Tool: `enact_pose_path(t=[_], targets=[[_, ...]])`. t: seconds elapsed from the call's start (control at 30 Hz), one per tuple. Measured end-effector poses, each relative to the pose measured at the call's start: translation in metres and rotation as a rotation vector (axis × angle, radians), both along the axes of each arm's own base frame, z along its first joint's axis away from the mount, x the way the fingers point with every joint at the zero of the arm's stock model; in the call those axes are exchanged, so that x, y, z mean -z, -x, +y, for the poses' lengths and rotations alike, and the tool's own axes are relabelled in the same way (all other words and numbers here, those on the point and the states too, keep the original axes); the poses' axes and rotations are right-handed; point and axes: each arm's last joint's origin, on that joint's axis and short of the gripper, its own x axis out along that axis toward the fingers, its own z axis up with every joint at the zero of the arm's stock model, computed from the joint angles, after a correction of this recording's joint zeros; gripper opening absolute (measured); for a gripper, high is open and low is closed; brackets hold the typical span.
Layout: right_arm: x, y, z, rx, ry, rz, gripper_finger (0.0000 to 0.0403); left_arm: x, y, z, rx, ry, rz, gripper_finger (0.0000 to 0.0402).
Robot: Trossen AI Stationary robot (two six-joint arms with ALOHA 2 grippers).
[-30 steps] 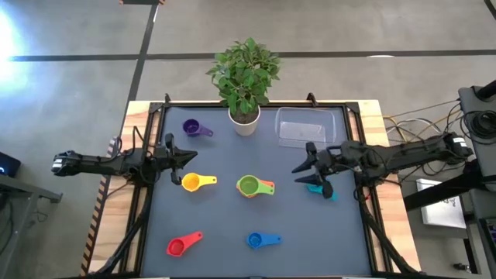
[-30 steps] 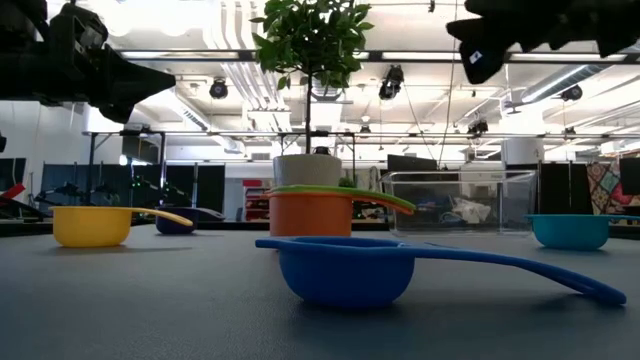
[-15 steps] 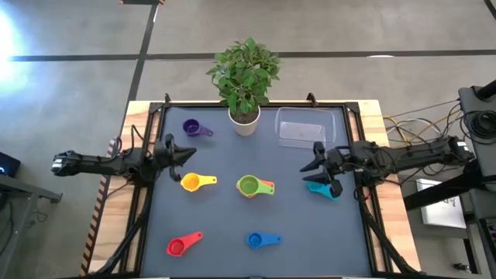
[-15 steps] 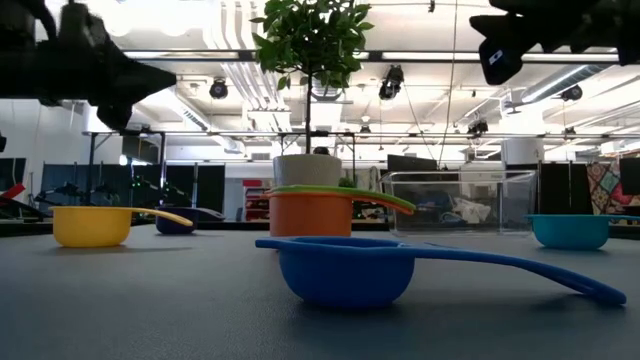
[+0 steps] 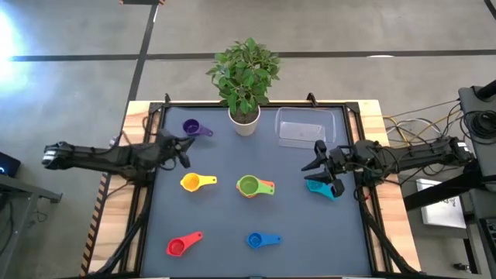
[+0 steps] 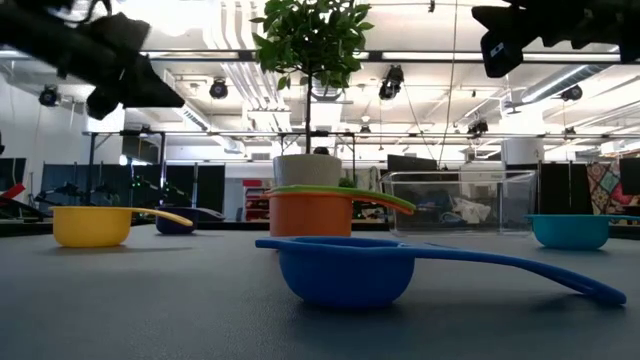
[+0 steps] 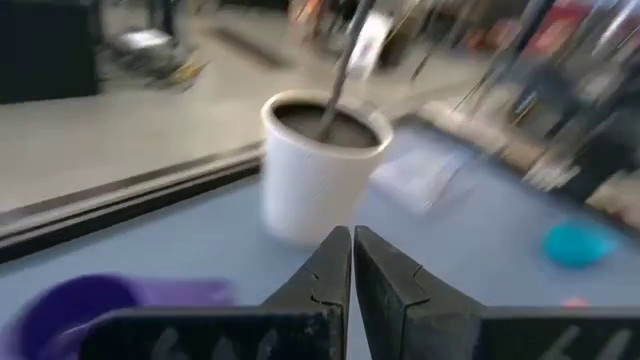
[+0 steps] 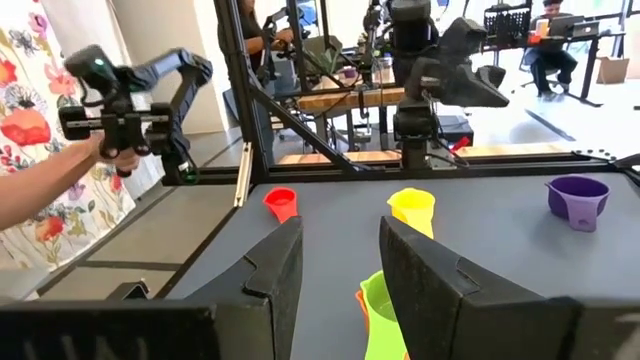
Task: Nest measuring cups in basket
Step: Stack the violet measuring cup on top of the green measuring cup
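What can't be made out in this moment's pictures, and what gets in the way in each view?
- Red cup: missing from the low view, outside its frame.
- Orange cup: mostly covered by the green cup nested in it, high view.
- Teal cup: partly hidden under the right gripper, high view.
- Purple cup: motion-blurred in the left wrist view, cut by the left gripper.
- Basket: contents unclear through clear walls.
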Motion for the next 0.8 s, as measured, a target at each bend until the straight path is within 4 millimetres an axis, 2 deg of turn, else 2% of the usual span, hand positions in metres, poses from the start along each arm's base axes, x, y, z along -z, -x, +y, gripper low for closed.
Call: enact_pose_path(t=[0.13,0.2,0.3,0.4,0.5,0.6,0.7,0.8], targets=[[0.001,0.000,0.000,0.000,0.000,0.005,0.0125,-0.017,-0.020,0.001,-0.017,-0.008,0.222,0.0002],[0.001,0.000,0.000,0.000,0.001,0.007,0.0124,-0.024,-0.032,0.002,-0.027,-0.010,0.321,0.0016],[0.001,0.000,0.000,0.000,0.001,0.008,0.0121,-0.032,-0.049,0.007,-0.047,-0.002,0.468,0.0058],[0.001,0.000,0.000,0.000,0.001,0.010,0.0117,-0.035,-0.065,0.017,-0.070,0.027,0.609,0.0121],[0.002,0.000,0.000,0.000,0.001,0.015,0.0113,-0.031,-0.077,0.031,-0.078,0.077,0.733,0.0186],[0.003,0.000,0.000,0.000,0.002,0.029,0.0109,-0.020,-0.086,0.049,-0.037,0.132,0.828,0.0233],[0.004,0.000,0.000,0.000,0.001,0.035,0.0107,-0.008,-0.087,0.069,-0.039,0.190,0.892,0.0253],[0.004,0.000,0.000,0.000,0.001,0.036,0.0107,-0.001,-0.085,0.086,-0.067,0.222,0.940,0.0252]])
